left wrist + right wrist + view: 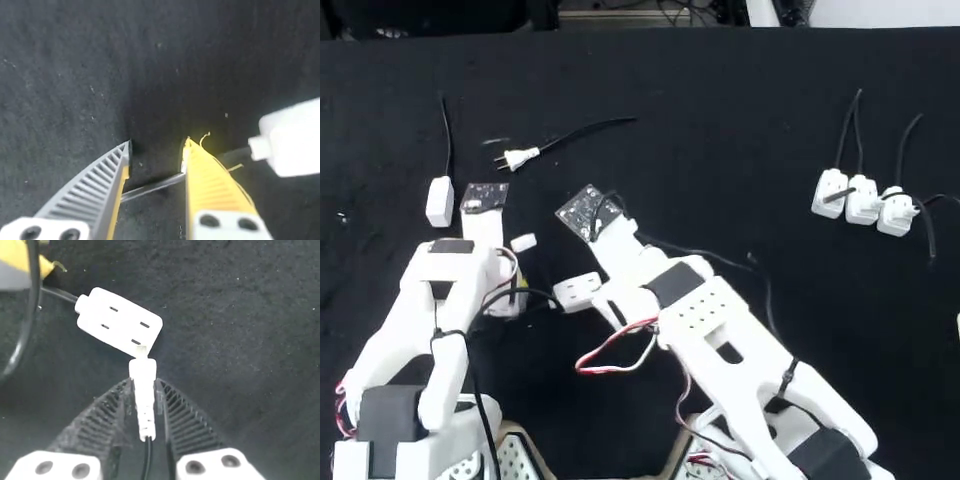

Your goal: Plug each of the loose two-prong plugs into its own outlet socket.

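Far left of the table: a white block (440, 200) lies there, with a black lead running toward the far edge.
Far, left of centre: a loose plug (517, 158), white with two prongs, lies on the cloth with its black cord trailing right, well apart from any socket.
Left gripper (156, 145): the fingers are spread and grip nothing; a thin black cord (150, 186) crosses the gap between them.
Between the arms: a small white piece (523, 242) lies by itself.
Outlet socket (120, 322): white, flat on the black cloth near the middle, slots up and nothing seated in them.
Right gripper (143, 382): clamped on a white plug (142, 405), whose prong end is above the socket's edge.
In the way: the left gripper's yellow finger (20, 262) sits just beside the socket's cord end.
Far right: three white blocks (863, 200) stand in a row with black cords; they are too small to tell what sits in each.
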